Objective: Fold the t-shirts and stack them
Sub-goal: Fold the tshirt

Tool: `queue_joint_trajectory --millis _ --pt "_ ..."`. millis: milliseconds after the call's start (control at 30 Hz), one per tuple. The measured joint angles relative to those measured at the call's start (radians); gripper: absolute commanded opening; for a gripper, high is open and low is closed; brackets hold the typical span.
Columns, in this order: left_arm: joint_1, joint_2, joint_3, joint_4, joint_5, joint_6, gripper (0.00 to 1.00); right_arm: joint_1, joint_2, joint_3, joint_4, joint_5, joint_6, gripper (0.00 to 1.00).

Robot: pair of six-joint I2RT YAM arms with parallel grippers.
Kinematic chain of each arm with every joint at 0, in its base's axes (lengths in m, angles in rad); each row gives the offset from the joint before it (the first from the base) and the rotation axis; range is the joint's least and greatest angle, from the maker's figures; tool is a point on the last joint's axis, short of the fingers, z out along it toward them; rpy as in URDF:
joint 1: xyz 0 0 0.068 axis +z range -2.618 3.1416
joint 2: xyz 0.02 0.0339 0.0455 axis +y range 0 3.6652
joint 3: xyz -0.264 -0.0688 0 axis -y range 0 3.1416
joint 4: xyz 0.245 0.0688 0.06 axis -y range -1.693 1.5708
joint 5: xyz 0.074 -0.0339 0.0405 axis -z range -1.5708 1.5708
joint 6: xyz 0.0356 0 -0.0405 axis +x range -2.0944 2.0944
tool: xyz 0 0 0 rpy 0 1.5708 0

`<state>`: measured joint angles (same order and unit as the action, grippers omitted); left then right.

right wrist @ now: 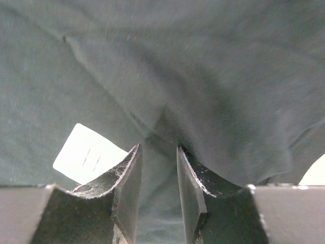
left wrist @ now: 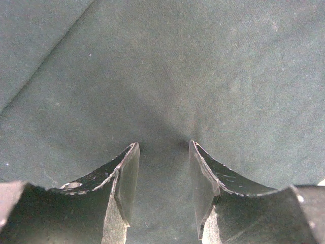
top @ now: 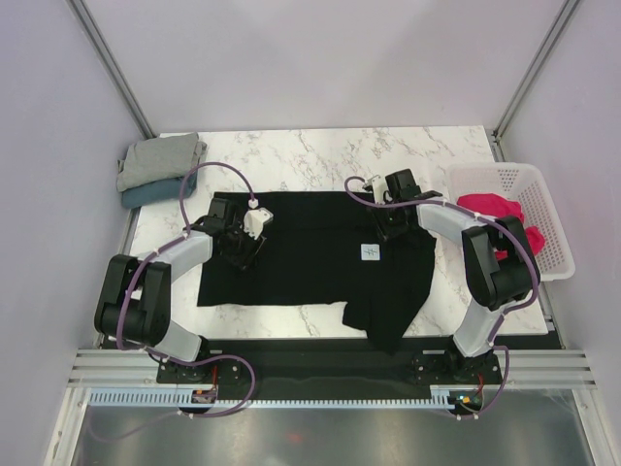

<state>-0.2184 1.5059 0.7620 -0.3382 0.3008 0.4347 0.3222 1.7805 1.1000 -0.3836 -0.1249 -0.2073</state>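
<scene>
left fingers (left wrist: 127,175) parted, angled down | right fingers (right wrist: 128,178) parted, angled down

Black tee (top: 310,254) spread out, grey (top: 160,158) atop blue (top: 147,194), pink-red (top: 490,206) perhaps crumpled

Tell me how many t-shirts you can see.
4: black t-shirt spread mid-table, grey t-shirt stacked on blue t-shirt at the far-left corner, pink-red t-shirt in the basket; more may hide there.

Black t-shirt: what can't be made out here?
Grip on black t-shirt: in the wrist views cloth fills both gaps, so whether left hand and right hand are pinching or pressing is unclear.
Print on white tag: too small, top view.
Part of pink-red shirt: behind right arm, top view.
</scene>
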Motion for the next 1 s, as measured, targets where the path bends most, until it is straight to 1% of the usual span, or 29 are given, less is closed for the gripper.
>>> queue_joint_trajectory --millis 267,467,733,1000 --pt "0.000 0.006 0.000 0.008 0.000 0.000 0.51 -0.005 0.020 0.053 0.020 0.029 -0.006 0.41" --pt "0.000 0.006 0.000 0.010 0.000 0.000 0.51 -0.005 0.021 0.056 0.025 0.023 -0.006 0.41" --pt "0.000 0.007 0.000 0.011 0.000 0.000 0.51 -0.005 -0.011 0.039 0.031 -0.024 -0.007 0.41" --pt "0.000 0.008 0.000 0.013 0.000 -0.001 0.51 -0.005 -0.046 0.012 0.029 -0.117 -0.007 0.41"
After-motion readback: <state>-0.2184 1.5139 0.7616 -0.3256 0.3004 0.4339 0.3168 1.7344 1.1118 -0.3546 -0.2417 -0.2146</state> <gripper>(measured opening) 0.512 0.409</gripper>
